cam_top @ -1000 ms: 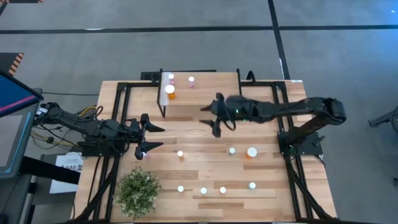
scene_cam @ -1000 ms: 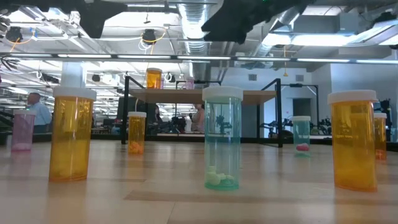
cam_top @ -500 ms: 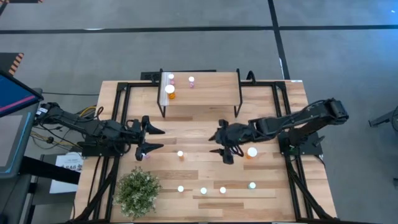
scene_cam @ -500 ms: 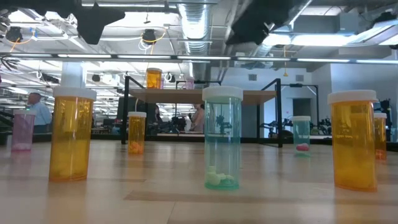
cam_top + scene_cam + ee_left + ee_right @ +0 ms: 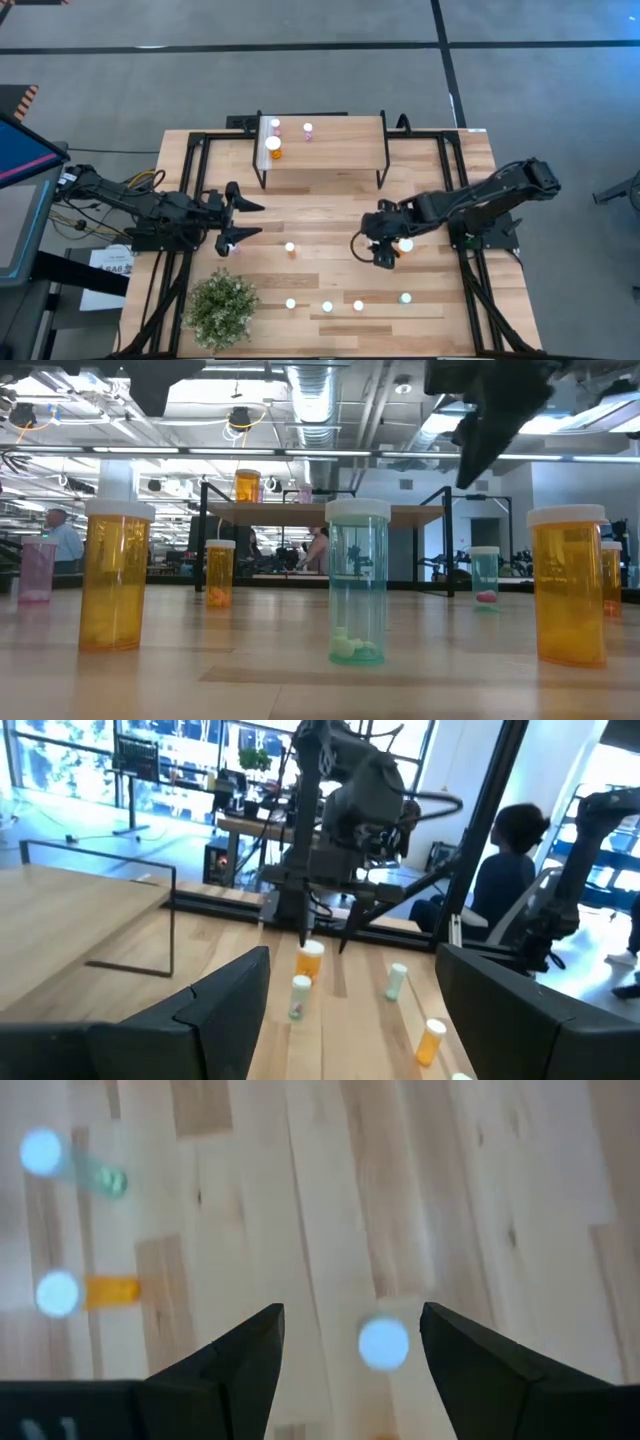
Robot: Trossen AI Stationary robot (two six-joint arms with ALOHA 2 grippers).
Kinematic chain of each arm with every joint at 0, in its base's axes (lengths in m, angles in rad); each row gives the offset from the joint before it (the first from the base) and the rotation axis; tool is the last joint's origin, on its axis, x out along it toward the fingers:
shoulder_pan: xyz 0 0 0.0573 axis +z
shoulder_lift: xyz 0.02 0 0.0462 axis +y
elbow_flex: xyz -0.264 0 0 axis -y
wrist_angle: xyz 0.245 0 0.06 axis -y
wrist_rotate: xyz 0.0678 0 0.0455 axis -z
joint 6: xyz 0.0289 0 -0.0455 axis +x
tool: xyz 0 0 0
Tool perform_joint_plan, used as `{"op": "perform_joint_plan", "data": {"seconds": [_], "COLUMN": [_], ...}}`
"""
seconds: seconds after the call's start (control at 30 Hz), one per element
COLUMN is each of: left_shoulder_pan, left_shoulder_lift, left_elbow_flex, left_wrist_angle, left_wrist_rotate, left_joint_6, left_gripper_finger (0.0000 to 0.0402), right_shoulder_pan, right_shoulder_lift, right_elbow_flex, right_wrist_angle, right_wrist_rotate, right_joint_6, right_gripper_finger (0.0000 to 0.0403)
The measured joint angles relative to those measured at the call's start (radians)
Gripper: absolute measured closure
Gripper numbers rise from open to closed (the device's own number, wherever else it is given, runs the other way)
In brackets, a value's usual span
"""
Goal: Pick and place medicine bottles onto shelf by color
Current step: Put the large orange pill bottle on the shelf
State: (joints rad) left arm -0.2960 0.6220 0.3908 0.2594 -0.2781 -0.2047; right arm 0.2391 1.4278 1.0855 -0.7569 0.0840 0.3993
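Note:
My right gripper [image 5: 371, 250] is open and points down over a small white-capped bottle [image 5: 383, 1342]; its cap shows between the two fingers with a gap on both sides. A larger orange bottle [image 5: 405, 244] stands just to its right. My left gripper [image 5: 247, 221] waits open at the table's left, with a pink bottle [image 5: 230, 247] beside its near finger. The shelf [image 5: 340, 150] stands at the far edge on thin black legs and carries an orange bottle [image 5: 272, 146] and two pink ones [image 5: 307, 130]. Several more bottles stand in a near row [image 5: 327, 306].
A potted plant [image 5: 222, 307] sits at the near left corner. One small bottle [image 5: 290, 246] stands between the two grippers. Black frame rails run along both table sides [image 5: 470, 285]. A person [image 5: 505, 870] shows in the room beyond the table.
My right gripper has moved from just in front of the shelf toward the table's near edge and somewhat right, tipping to point down over the small bottle beside the large orange one. It has stayed open. No bottle has moved.

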Motion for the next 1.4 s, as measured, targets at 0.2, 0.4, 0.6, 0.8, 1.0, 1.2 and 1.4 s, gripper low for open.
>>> {"op": "perform_joint_plan", "data": {"seconds": [0.2, 0.4, 0.6, 0.8, 1.0, 1.2, 1.4], "left_shoulder_pan": [0.0, 0.0, 0.0, 0.0, 0.0, 0.0, 0.0], "left_shoulder_lift": [0.0, 0.0, 0.0, 0.0, 0.0, 0.0, 0.0], "left_elbow_flex": [0.0, 0.0, 0.0, 0.0, 0.0, 0.0, 0.0], "left_wrist_angle": [0.001, 0.001, 0.001, 0.001, -0.013, -0.016, -0.015], "left_wrist_rotate": [-0.025, -0.025, -0.025, -0.015, -0.015, -0.015, -0.015], "left_joint_6": [0.002, 0.002, 0.002, 0.001, 0.001, 0.0, -0.01], "left_gripper_finger": [0.0129, 0.0129, 0.0129, 0.0129, 0.0129, 0.0129, 0.0129], "right_shoulder_pan": [0.024, 0.022, 0.022, -0.002, 0.0, 0.026, 0.051], "right_shoulder_lift": [0.0, 0.0, 0.0, -0.022, -0.146, -0.258, -0.262], "right_elbow_flex": [0.0, 0.0, 0.0, -0.004, -0.082, -0.186, -0.238], "right_wrist_angle": [-0.127, -0.307, -0.381, -0.393, -0.315, -0.242, -0.217], "right_wrist_rotate": [-0.003, -0.006, -0.007, -0.029, -0.032, -0.024, -0.021], "right_joint_6": [0.064, 0.184, 0.25, 0.267, 0.297, 0.385, 0.438], "right_gripper_finger": [0.0143, 0.0143, 0.0143, 0.0143, 0.0143, 0.0143, 0.0142]}}
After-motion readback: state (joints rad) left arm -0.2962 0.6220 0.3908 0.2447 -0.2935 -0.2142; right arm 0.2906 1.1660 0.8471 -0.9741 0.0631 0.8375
